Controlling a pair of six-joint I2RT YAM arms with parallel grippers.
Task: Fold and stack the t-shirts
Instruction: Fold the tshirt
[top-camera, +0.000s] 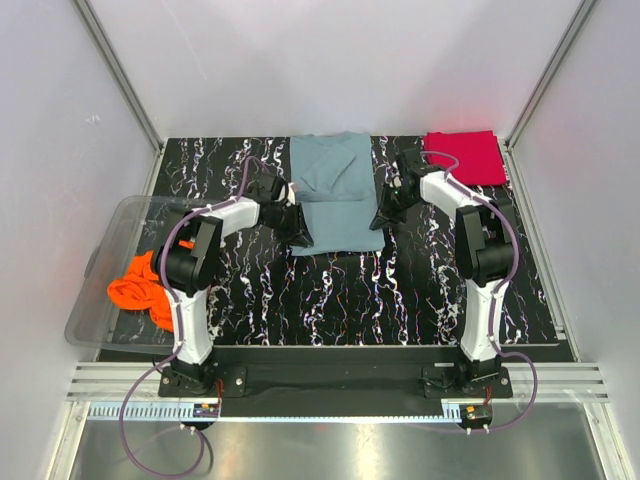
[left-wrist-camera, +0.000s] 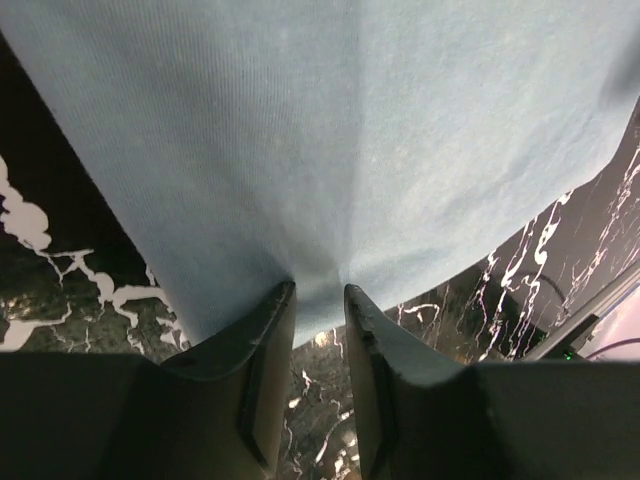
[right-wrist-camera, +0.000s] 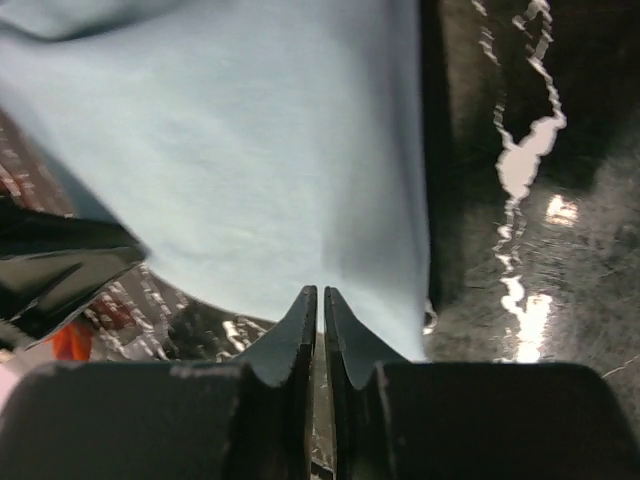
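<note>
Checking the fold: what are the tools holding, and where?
Nothing; both are just over the grey-blue t-shirt: left tool by its near-left corner, right tool by its near-right corner.

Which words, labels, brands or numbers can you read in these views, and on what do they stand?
None can be read.
The grey-blue t-shirt, red t-shirt and orange t-shirt are plain cloth with no print.
Any marking on the small circuit boards at the arm bases is too small to read.
</note>
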